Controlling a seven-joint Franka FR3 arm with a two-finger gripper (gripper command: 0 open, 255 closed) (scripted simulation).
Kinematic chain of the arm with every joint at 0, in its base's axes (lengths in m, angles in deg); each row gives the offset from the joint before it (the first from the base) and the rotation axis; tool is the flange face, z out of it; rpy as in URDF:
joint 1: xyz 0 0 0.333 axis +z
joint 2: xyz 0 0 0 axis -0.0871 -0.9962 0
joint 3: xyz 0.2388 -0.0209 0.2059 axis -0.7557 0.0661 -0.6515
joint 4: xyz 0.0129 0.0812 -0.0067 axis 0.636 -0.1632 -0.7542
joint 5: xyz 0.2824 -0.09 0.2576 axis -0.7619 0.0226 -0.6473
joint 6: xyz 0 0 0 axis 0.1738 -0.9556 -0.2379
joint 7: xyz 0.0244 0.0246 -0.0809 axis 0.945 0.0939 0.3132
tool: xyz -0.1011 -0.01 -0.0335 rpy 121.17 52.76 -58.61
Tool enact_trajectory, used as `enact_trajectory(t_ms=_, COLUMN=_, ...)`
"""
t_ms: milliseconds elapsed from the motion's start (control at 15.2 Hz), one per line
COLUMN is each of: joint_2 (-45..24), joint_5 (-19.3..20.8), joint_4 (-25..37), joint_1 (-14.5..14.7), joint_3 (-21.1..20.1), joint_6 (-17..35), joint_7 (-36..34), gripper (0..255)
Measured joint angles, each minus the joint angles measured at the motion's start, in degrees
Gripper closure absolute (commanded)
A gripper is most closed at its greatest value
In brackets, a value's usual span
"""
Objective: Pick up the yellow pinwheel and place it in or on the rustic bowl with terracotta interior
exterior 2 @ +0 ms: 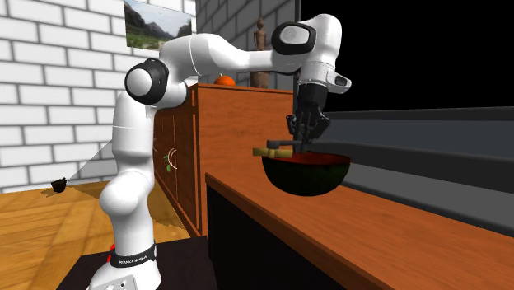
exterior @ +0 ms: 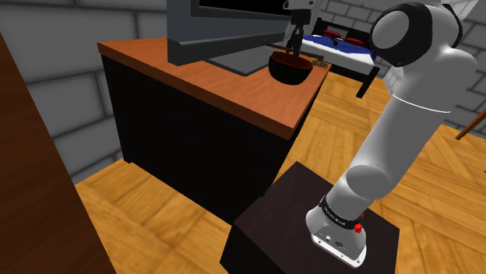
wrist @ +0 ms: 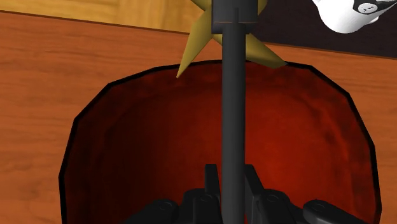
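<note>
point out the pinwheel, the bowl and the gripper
yellow pinwheel (wrist: 196, 44), wrist view, on a yellow blade
dark bowl (exterior 2: 306, 180), second exterior view, on its outer wall
gripper (exterior 2: 301, 144), second exterior view, midway between its fingertips

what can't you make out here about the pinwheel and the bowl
Wrist view: the pinwheel head's far blades, cut off by the picture's edge.
Wrist view: the bowl rim nearest the gripper, covered by it.
Shoulder view: the pinwheel's blades, too small to tell.

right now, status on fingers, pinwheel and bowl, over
Both black fingers shut on yellow pinwheel, gripping its dark stick. Pinwheel held low over dark round bowl with red-brown interior, head past the rim. Nothing between stick and bowl.
</note>
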Motion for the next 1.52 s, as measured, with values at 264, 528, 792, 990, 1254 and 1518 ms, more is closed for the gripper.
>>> enact_trajectory(t_ms=264, joint_2=0.8, joint_5=0.2, joint_4=-2.8, joint_1=0.2, joint_3=-0.1, joint_6=2.1, joint_7=-0.5, gripper=255)
enact_trajectory(t_ms=528, joint_2=0.8, joint_5=0.2, joint_4=-2.9, joint_1=0.2, joint_3=-0.1, joint_6=2.2, joint_7=-0.5, gripper=255)
enact_trajectory(t_ms=792, joint_2=0.8, joint_5=0.2, joint_4=-3.0, joint_1=0.2, joint_3=-0.1, joint_6=2.2, joint_7=-0.5, gripper=0)
enact_trajectory(t_ms=990, joint_2=0.8, joint_5=0.2, joint_4=-3.0, joint_1=0.2, joint_3=-0.1, joint_6=2.2, joint_7=-0.5, gripper=0)
enact_trajectory(t_ms=1254, joint_2=-3.4, joint_5=-1.0, joint_4=7.8, joint_1=-0.6, joint_3=0.3, joint_6=-4.4, joint_7=1.0, gripper=0)
enact_trajectory(t_ms=1518, joint_2=-5.3, joint_5=-1.6, joint_4=12.1, joint_1=-0.9, joint_3=0.3, joint_6=-7.0, joint_7=1.3, gripper=0)
